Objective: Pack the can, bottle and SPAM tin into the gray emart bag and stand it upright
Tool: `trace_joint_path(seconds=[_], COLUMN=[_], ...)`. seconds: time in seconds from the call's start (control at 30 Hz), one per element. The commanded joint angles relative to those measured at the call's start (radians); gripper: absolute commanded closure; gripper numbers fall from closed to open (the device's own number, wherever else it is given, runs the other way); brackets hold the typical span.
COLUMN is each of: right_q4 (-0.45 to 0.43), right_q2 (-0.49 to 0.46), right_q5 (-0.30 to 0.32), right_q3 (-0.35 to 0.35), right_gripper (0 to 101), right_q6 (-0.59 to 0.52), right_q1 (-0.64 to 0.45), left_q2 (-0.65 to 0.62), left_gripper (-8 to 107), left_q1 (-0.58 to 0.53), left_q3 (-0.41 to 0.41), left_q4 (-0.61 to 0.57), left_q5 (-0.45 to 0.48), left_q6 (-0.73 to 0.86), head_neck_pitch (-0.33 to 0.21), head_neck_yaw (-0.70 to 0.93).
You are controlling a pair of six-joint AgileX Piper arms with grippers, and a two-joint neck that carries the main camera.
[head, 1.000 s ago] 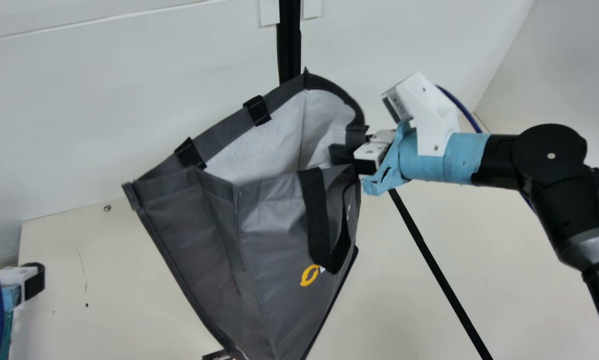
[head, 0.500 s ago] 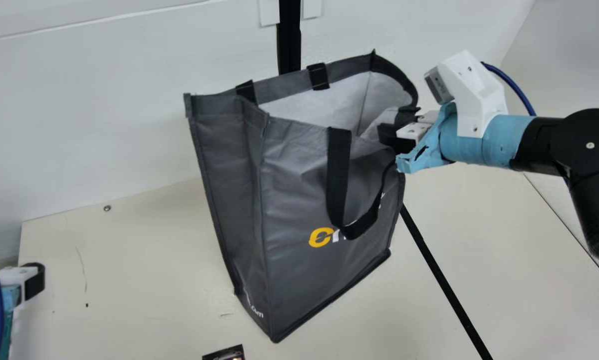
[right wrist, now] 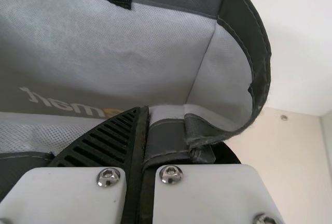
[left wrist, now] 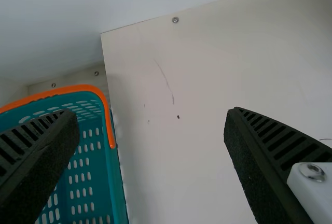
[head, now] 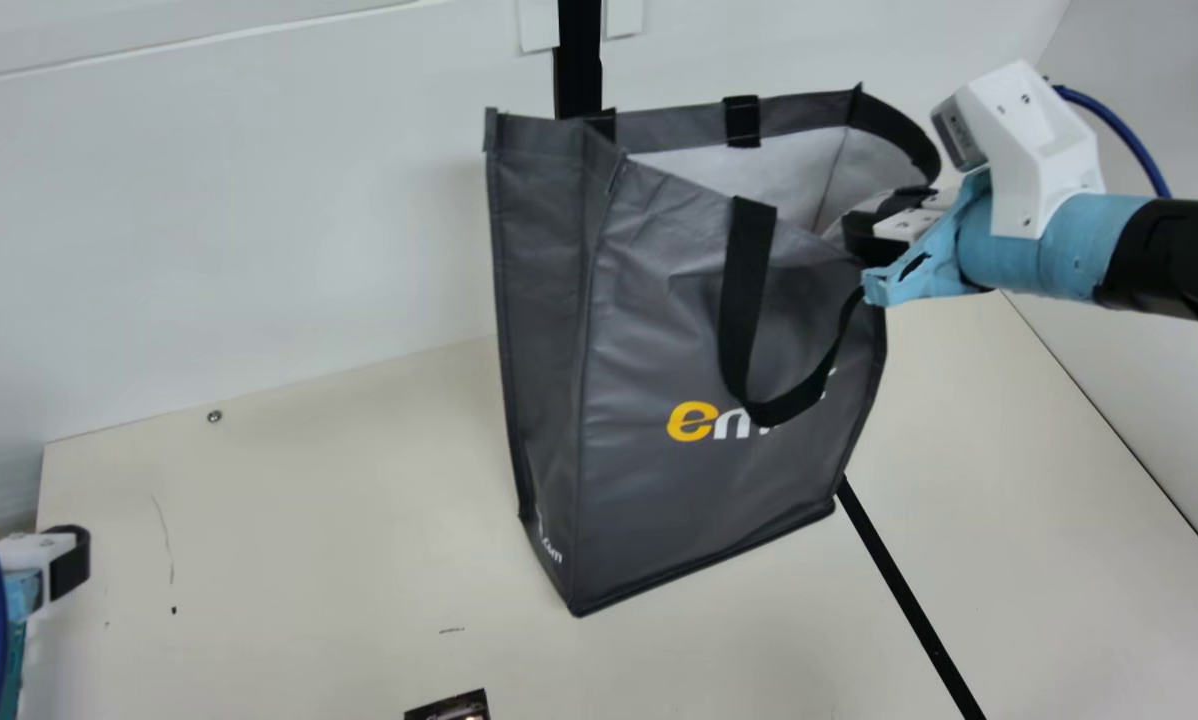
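The right hand (head: 864, 226) is closed on the rim of the gray fabric emart bag (head: 649, 500) with black strap handles, pinching a fold of its edge. The bag hangs or stands nearly upright over the cream counter (head: 289, 560), mouth up, pale lining visible; whether its base touches is hard to tell. The left hand (head: 69, 566) is spread wide with nothing between its fingers, above a teal plastic basket with an orange rim (left wrist: 62, 91).
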Motion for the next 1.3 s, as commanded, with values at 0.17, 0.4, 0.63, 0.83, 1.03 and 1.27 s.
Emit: trace_joint_path(seconds=[0.17, 0.4, 0.63, 0.83, 1.03, 1.27], right_q4=[-0.034, -0.068, -0.089, -0.093, -0.094, -0.095], right_q2=[0.035, 0.076, 0.122, 0.164, 0.204, 0.253], right_q5=[0.023, 0.046, 0.07, 0.097, 0.124, 0.155], right_q3=[-0.081, -0.163, -0.251, -0.325, -0.389, -0.463], right_gripper=[101, 101, 101, 101, 101, 101], right_q6=[-0.007, -0.024, -0.041, -0.059, -0.081, -0.115], right_q1=[-0.066, -0.129, -0.199, -0.26, -0.318, -0.386], left_q2=[0.0, 0.0, 0.0, 0.0, 0.0, 0.0], left_gripper=[9, 9, 9, 9, 9, 9], left_q1=[0.0, 0.0, 0.0, 0.0, 0.0, 0.0], left_q3=[0.0, 0.0, 0.0, 0.0, 0.0, 0.0], left_q4=[0.0, 0.0, 0.0, 0.0, 0.0, 0.0], left_q5=[0.0, 0.0, 0.0, 0.0, 0.0, 0.0], left_q6=[0.0, 0.0, 0.0, 0.0, 0.0, 0.0], head_neck_pitch=[-0.023, -0.023, -0.023, -0.023, -0.023, -0.023], head_neck_yaw=[-0.001, -0.001, -0.001, -0.001, -0.001, -0.001])
